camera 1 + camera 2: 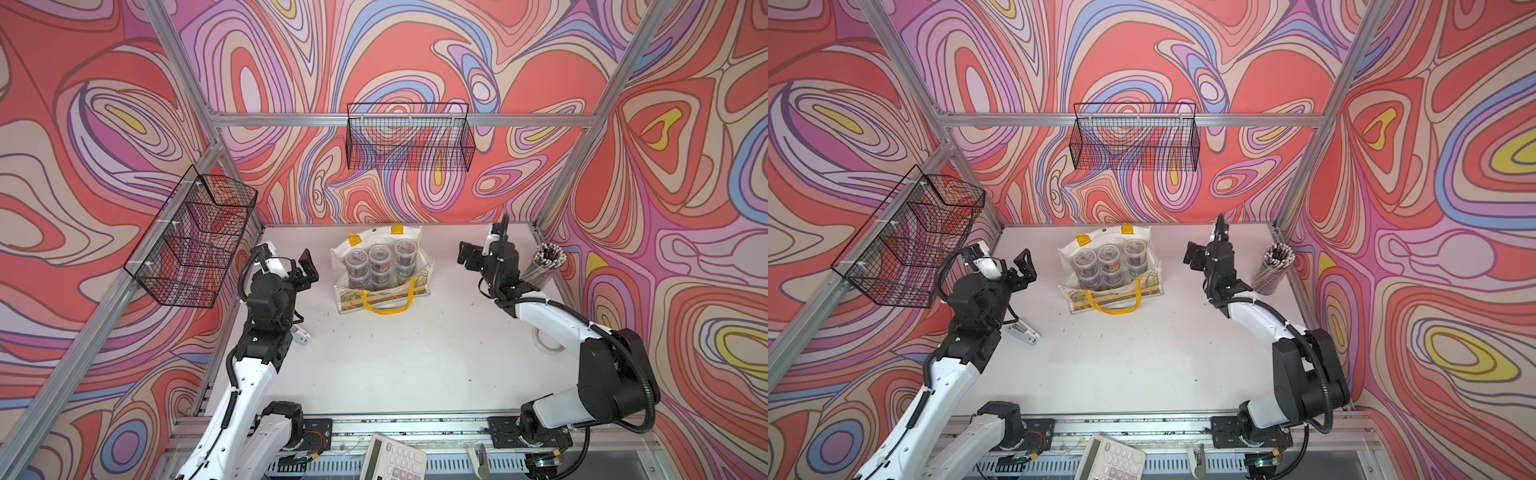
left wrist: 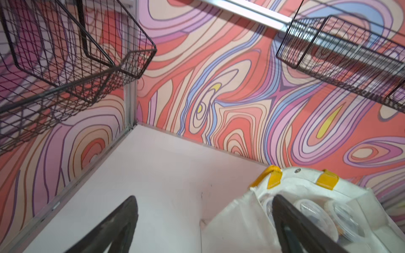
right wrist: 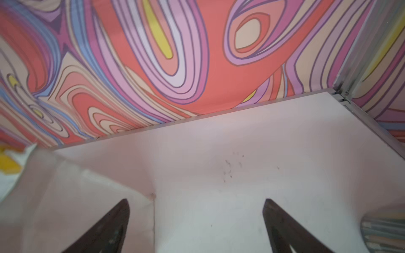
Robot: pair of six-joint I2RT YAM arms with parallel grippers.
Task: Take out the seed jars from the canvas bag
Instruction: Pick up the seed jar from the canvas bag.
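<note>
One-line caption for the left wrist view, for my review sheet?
Open left gripper poised near the canvas bag, lidded seed jars visible inside, nothing grasped yet.

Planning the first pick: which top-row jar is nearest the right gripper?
The seed jar at the row's right end; the other two sit farther left.

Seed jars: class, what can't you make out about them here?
Count: in both top views the seed jars overlap, hiding any behind.
Seed type: too small there.
Left wrist view: left claw and frame edge cut them off.
Right wrist view: only a blurred canvas bag corner.
</note>
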